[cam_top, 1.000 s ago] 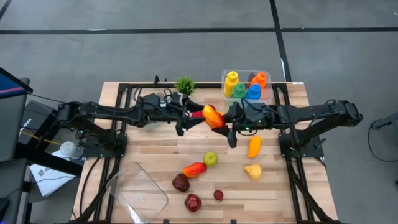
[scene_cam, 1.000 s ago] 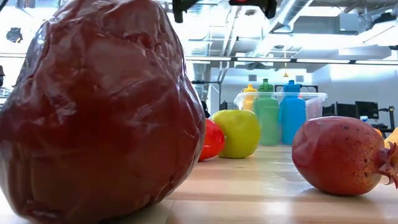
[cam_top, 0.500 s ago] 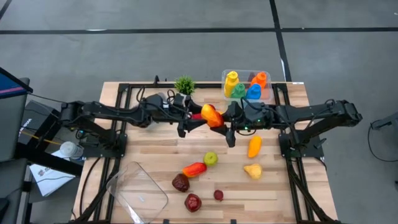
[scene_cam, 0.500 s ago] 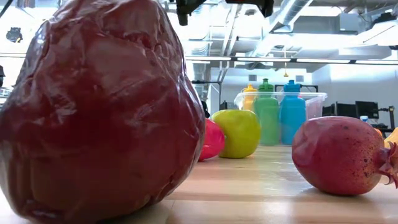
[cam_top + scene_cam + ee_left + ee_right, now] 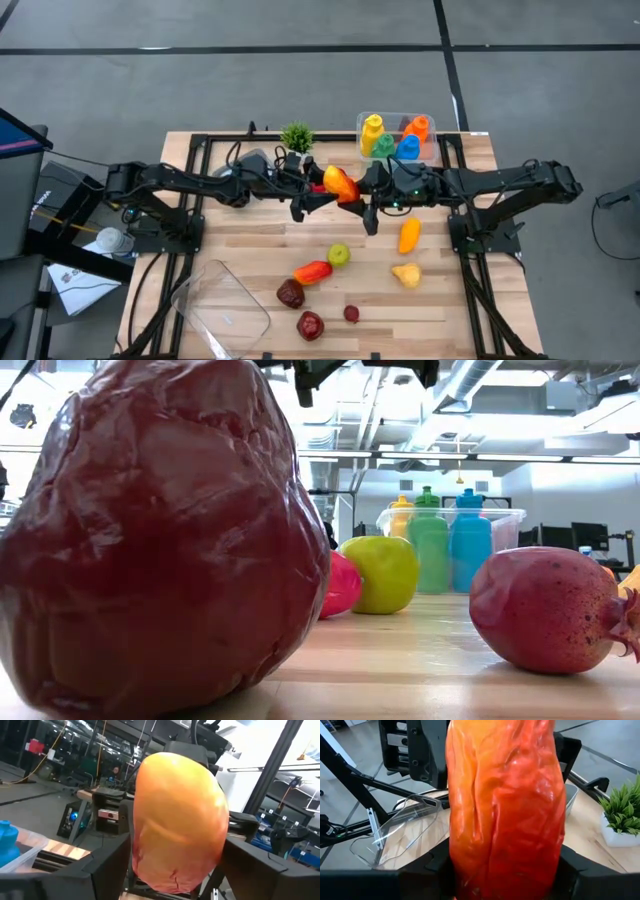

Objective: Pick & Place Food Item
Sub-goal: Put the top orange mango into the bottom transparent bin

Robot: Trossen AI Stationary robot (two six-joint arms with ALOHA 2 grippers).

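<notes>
High view: both end effectors on mango (image 5: pixel 340 186); low view hides it.

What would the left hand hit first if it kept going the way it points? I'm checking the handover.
The orange-red mango fills its path, between both hands; just behind that is the right hand, though depth is uncertain.
</notes>
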